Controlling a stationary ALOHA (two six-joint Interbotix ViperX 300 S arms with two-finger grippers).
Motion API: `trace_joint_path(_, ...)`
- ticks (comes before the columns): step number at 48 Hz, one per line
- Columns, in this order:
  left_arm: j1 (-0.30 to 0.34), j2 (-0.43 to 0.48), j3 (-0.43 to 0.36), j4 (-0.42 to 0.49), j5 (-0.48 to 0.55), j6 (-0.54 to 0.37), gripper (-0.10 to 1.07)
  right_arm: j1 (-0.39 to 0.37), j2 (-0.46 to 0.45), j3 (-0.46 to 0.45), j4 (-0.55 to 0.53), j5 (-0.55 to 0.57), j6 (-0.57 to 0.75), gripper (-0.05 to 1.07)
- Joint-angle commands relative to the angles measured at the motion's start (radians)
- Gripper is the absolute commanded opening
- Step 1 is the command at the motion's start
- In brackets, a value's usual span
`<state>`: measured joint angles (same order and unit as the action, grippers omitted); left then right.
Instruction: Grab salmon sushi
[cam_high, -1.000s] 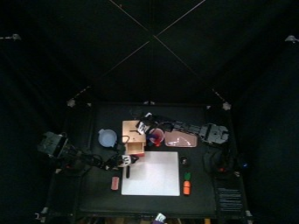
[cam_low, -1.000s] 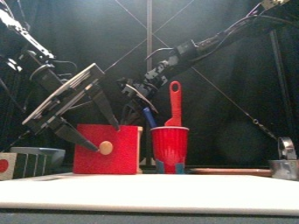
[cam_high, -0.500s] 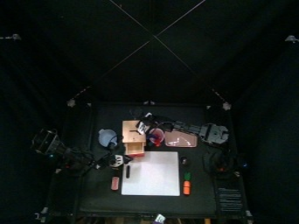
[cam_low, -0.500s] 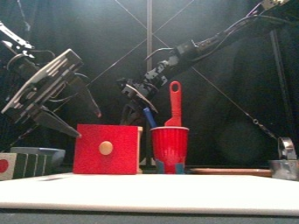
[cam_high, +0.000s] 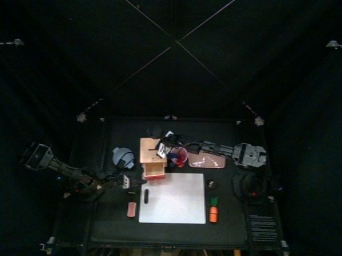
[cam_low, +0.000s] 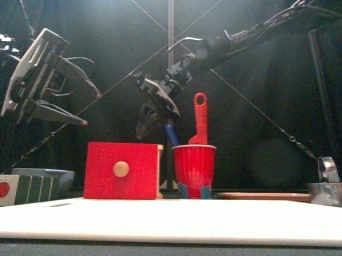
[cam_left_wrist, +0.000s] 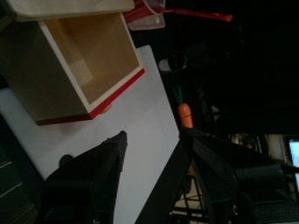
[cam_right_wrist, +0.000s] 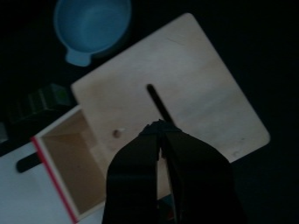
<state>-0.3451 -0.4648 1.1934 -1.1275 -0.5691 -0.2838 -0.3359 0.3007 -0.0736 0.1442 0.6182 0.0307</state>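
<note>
Salmon sushi (cam_high: 131, 209) lies on the table just left of the white mat (cam_high: 177, 198), untouched. Left gripper (cam_low: 51, 95) hangs high, jaws spread wide; right gripper (cam_right_wrist: 160, 156) pinched shut, empty, above the wooden box (cam_high: 151, 160). Advice: lower left gripper straight over the piece, straddle it, then close.

The left gripper (cam_low: 60, 95) hangs raised at the table's left side, up and to the left of the red wooden box with a round knob on its front (cam_low: 123, 170), its two black jaws spread wide with nothing between them. The right arm reaches in from the right across the middle, and its gripper (cam_low: 144, 128) hangs above that same box, pointing down toward it. In the right wrist view its jaws (cam_right_wrist: 160, 144) are pressed together into one narrow point directly over the box's pale lid.
</note>
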Motion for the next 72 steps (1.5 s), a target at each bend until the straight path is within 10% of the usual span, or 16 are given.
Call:
trace_joint_path(1, 0.012, -0.035, 0.017, 0.041, 0.0, 0.003, 0.87, 0.034, -0.075, -0.015, 0.002, -0.003, -0.003, 0.02)
trace_joint_path(27, 0.106, -0.264, 0.201, 0.212, 0.02, 0.005, 0.87, 0.313, -0.106, 0.032, 0.002, -0.029, -0.018, 0.05)
trace_joint_path(52, 0.376, -0.287, 0.222, 0.353, 0.195, 0.003, 0.87, 0.454, 0.015, -0.089, -0.086, -0.107, -0.015, 0.66)
trace_joint_path(72, 0.436, -0.288, 0.218, 0.42, 0.268, 0.003, 0.87, 0.482, 0.152, -0.278, -0.091, -0.006, -0.084, 0.9)
